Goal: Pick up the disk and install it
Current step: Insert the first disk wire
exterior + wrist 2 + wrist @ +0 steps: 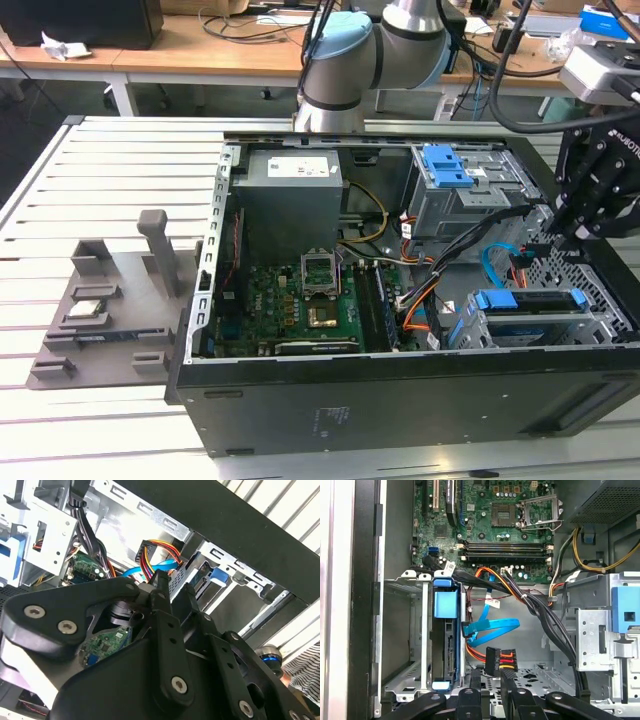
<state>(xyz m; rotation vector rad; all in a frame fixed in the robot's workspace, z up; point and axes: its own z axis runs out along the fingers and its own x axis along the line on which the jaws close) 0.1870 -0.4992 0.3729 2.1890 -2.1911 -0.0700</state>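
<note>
The disk, edged in blue rails, sits slotted in the silver drive cage at the corner of the open computer case, as we see in the first wrist view. In the exterior view it lies on that view's right. A blue data cable ends just beside its edge. Near it, the gripper stands open by a black power connector with red, yellow and orange wires, apart from the disk. We see the gripper reaching into the case from the exterior view's right. Beyond lies the green motherboard. The case rests on a slatted table.
</note>
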